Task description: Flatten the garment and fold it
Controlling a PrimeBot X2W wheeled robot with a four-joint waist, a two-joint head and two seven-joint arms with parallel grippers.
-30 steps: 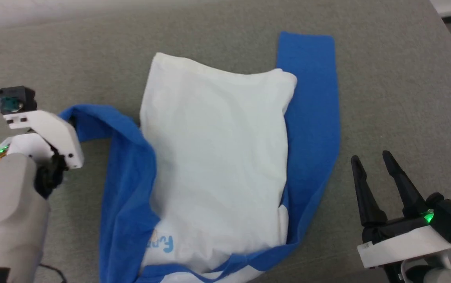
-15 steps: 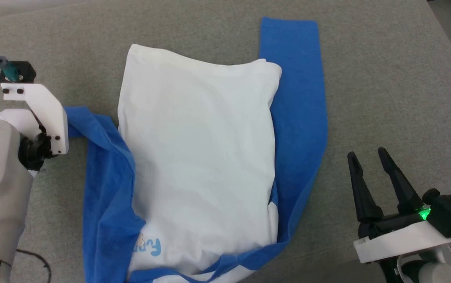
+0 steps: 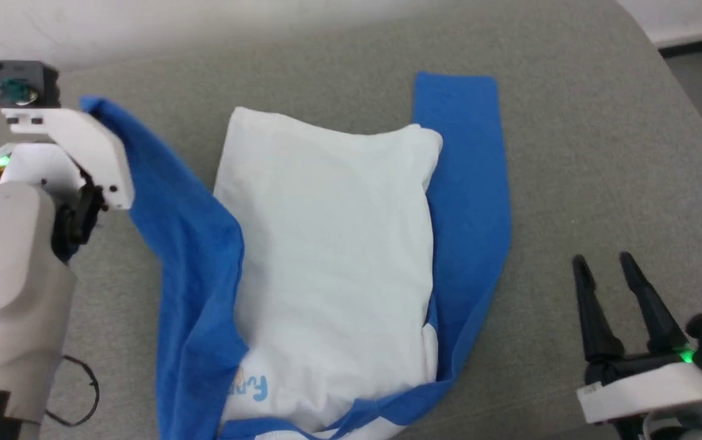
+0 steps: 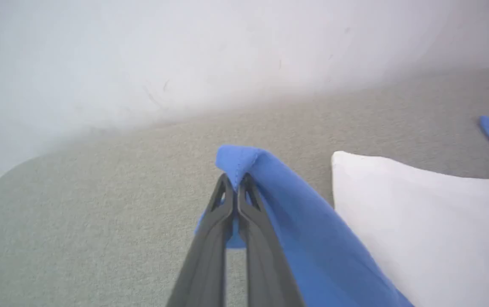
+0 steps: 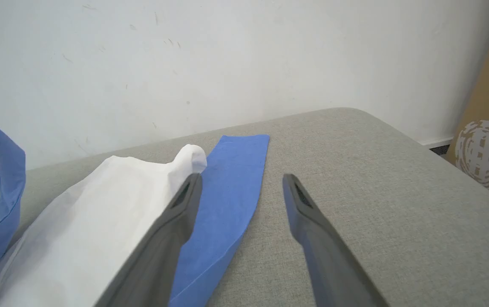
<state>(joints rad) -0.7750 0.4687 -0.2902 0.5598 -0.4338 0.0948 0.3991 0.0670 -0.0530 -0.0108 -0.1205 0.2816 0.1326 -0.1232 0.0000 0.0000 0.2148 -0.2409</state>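
The garment [image 3: 326,256] lies on the grey table [image 3: 602,153], its white body folded in the middle with a blue sleeve on each side. My left gripper [image 4: 236,178] is shut on the end of the left blue sleeve [image 4: 248,160] and holds it lifted off the table; in the head view that sleeve [image 3: 161,183] rises toward the white bracket of the left wrist [image 3: 76,146]. The right sleeve [image 3: 467,183] lies flat and straight. My right gripper [image 3: 605,263] stands open over bare table, right of the garment; its wrist view shows the gripper [image 5: 240,181] beside the flat sleeve [image 5: 227,179].
A white wall [image 5: 227,55] runs along the far side of the table. The table's rounded far right corner [image 5: 355,113] drops off toward the floor, where a brown cardboard panel [image 5: 487,128] leans. Bare grey surface stretches right of the garment.
My left gripper closed on the left sleeve's end and raised it up and away from the table. The head camera shifted. The right gripper stayed open in place.
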